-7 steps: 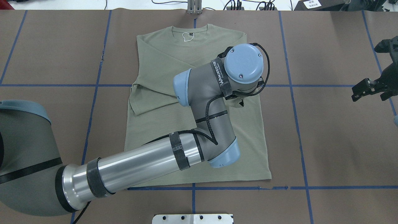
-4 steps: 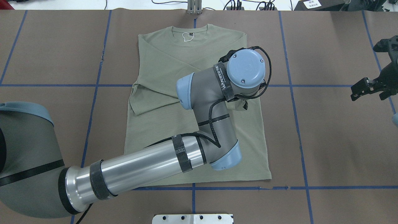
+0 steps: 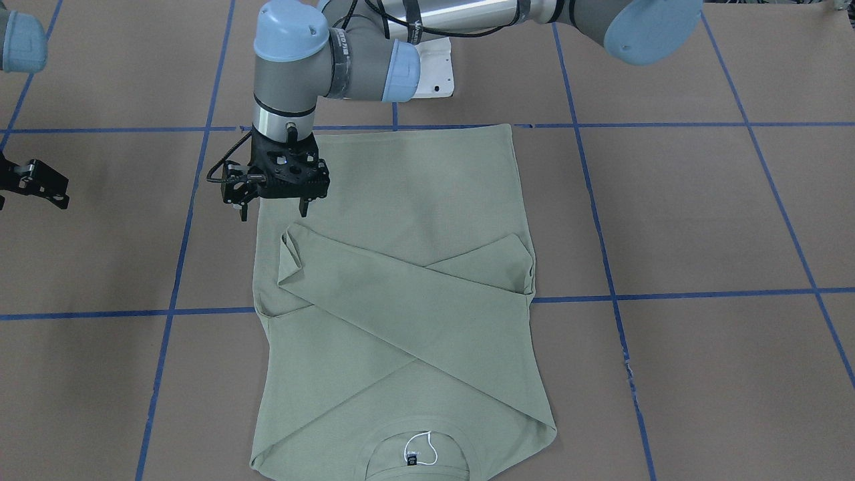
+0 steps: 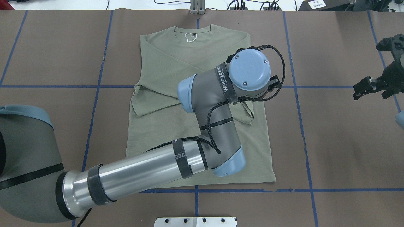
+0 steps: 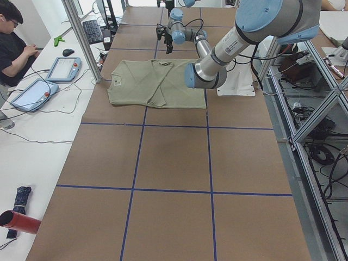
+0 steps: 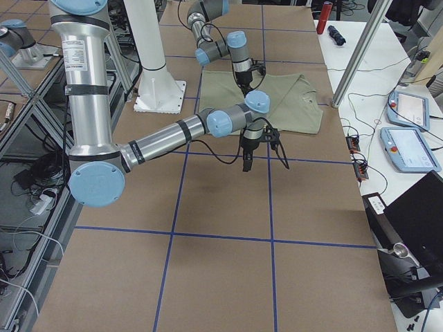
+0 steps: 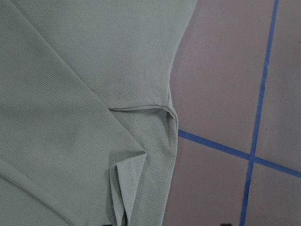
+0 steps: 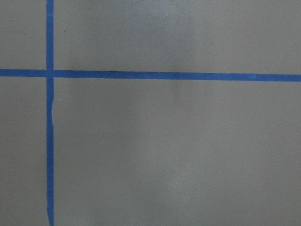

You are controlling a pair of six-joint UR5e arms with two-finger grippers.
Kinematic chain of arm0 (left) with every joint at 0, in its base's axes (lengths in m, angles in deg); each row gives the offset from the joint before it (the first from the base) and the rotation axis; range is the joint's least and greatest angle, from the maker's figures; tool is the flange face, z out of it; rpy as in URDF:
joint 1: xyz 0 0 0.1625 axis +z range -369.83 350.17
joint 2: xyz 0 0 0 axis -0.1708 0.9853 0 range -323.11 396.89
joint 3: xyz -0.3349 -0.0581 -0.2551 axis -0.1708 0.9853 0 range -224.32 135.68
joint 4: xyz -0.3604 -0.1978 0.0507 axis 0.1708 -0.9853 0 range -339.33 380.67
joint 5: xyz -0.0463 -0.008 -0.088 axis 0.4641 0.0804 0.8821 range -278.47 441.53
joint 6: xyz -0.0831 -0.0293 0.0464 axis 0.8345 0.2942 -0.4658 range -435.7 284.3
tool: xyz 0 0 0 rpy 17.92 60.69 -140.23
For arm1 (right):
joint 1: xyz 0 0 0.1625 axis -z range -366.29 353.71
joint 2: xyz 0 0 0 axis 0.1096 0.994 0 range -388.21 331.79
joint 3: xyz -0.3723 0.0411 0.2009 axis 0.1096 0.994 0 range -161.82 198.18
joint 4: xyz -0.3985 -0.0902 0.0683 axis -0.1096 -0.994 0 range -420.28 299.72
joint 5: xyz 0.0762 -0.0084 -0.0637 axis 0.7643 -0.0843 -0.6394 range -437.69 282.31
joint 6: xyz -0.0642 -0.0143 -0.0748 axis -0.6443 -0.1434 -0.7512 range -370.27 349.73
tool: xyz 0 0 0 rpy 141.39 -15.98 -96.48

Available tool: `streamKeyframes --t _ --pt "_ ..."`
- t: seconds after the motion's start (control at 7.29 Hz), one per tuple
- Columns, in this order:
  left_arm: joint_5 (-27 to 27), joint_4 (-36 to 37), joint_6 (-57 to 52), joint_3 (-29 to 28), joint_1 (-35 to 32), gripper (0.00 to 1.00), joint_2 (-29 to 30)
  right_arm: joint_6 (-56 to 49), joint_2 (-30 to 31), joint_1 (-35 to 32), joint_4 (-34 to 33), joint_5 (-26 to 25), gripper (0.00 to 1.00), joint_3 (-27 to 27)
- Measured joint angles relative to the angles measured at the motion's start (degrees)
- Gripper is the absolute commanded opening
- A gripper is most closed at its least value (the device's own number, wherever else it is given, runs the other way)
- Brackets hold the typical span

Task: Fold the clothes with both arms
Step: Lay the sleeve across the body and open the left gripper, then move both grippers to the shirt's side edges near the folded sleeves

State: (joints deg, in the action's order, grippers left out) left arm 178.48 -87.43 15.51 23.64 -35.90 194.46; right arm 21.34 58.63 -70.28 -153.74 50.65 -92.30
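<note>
Shirt (image 3: 401, 200) lies flat, sleeves crossed, directly beneath the left pincer (image 3: 272, 210), which hovers spread and empty beside the loose cuff (image 3: 290, 247), and clipping that would likely drag the sleeve fold open, while the right pincer (image 4: 367, 87), likewise spread and empty, hangs well away over the brown, blue-taped table (image 3: 668, 200), a person (image 5: 13, 49) seated beyond.

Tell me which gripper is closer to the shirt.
Left. The left gripper hangs open just over the shirt's side edge, beside the folded sleeve cuff. The right gripper sits off to the side over bare table, away from the shirt.
</note>
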Motion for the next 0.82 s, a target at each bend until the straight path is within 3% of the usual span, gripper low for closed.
streamKeyframes --t 0.14,0.41,0.69,0.82 --pt "0.1 3.26 -2.31 5.05 -0.06 0.99 -3.4 0.64 -0.18 0.25 1.32 0.19 1.0 -0.16" --pt "0.16 10.94 -7.41 20.59 -0.14 0.99 -14.45 8.89 -0.35 4.66 7.74 -0.32 1.0 -0.55" --pt "0.22 16.38 -13.25 35.12 -0.35 0.99 -26.04 22.03 -0.42 13.42 16.55 -4.71 1.0 -0.84" --pt "0.24 17.36 -14.49 38.39 -0.42 0.99 -28.61 27.08 -1.02 17.62 19.07 -7.56 1.0 -1.01"
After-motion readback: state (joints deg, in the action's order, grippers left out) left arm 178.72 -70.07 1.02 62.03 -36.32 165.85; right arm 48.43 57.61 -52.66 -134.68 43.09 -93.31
